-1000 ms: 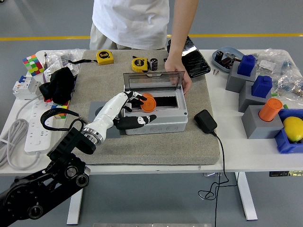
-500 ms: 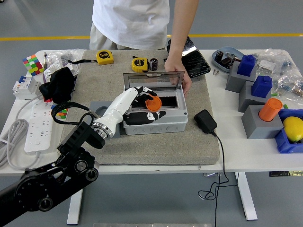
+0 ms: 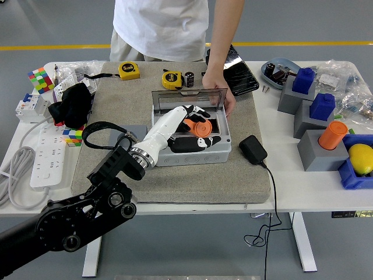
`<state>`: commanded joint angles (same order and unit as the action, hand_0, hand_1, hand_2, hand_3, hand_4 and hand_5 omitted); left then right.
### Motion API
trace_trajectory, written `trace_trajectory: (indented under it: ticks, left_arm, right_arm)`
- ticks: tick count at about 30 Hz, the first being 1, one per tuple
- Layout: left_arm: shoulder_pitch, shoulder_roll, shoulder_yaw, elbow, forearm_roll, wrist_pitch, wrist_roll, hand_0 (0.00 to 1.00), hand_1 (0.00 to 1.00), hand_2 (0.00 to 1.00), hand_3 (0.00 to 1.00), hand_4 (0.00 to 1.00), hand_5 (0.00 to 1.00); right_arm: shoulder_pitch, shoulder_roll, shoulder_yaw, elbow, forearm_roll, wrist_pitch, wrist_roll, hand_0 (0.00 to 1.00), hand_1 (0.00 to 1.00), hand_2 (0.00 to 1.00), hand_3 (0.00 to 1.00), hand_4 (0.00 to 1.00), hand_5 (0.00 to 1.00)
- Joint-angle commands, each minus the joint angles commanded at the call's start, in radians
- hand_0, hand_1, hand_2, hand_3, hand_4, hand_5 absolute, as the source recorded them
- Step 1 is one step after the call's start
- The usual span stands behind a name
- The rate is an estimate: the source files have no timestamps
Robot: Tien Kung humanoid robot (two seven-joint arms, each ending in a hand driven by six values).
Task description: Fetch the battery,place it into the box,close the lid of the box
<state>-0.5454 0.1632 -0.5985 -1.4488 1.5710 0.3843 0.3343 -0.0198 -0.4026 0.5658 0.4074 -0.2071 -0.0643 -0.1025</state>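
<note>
Orange item: the battery (image 3: pixel 202 128), an orange cylinder, sits pinched between the thumb and the curled fingers (image 3: pixel 195 114) of my left hand (image 3: pixel 186 125).
Change: compared with a second ago, I see the left hand farther along the box (image 3: pixel 192 137), from its left end to over the middle of the open compartment, and the arm has followed it in from the lower left.
Battery position: it is above the dark opening, still between the thumb and fingers over the middle of the box; I cannot tell whether it touches the box floor.
Task meaning: I judge the fetch as done and the placing as under way. Release has not happened, and the lid (image 3: pixel 189 98) is open.
Lid: the clear panel stands upright just behind the fingers. A person's hand (image 3: pixel 218 87) rests at its far right corner and appears to steady it.
Right hand: not visible.
Surface: the box lies on a grey felt mat (image 3: pixel 116 175) laid over the white table (image 3: pixel 303 192).
Nearby items: a black adapter (image 3: pixel 253 149) lies right of the fingers, near the box; two yellow tape measures (image 3: pixel 129 70) lie beyond the lid.
Room: grey floor with a yellow line (image 3: pixel 58 46) behind the person at the far side.
</note>
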Motion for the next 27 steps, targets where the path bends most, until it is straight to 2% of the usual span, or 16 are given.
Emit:
trace_trajectory:
  ticks: [6,11,15,22,27]
  left_arm:
    - [0.003,0.003,-0.024,-0.016,0.012,0.001,0.004,0.512,0.694,0.692,0.721,0.902,0.480]
    - [0.016,0.019,-0.037,-0.066,0.025,-0.004,0.016,0.512,0.694,0.692,0.721,0.902,0.480]
    - [0.021,0.023,-0.031,-0.104,-0.009,-0.002,0.006,0.489,0.677,0.686,0.717,0.903,0.482]
    - [0.014,0.022,-0.009,-0.102,-0.031,-0.003,0.003,0.490,0.682,0.686,0.714,0.903,0.482]
    - [0.004,0.019,0.004,-0.076,-0.040,0.002,-0.010,0.503,0.689,0.686,0.716,0.902,0.483]
  right_arm:
    - [-0.001,0.001,0.002,0.000,0.000,0.001,0.001,0.624,0.643,0.655,0.591,0.998,0.560]
    - [-0.002,0.001,0.002,0.000,0.000,0.002,0.001,0.624,0.643,0.655,0.591,0.998,0.560]
    - [-0.003,0.002,0.001,0.000,0.000,0.002,0.001,0.623,0.642,0.655,0.591,0.998,0.560]
    - [-0.001,0.002,0.001,0.001,-0.001,0.003,0.003,0.624,0.643,0.655,0.591,0.998,0.559]
    - [-0.002,0.003,-0.001,-0.001,0.002,0.004,0.002,0.625,0.642,0.655,0.591,0.998,0.559]
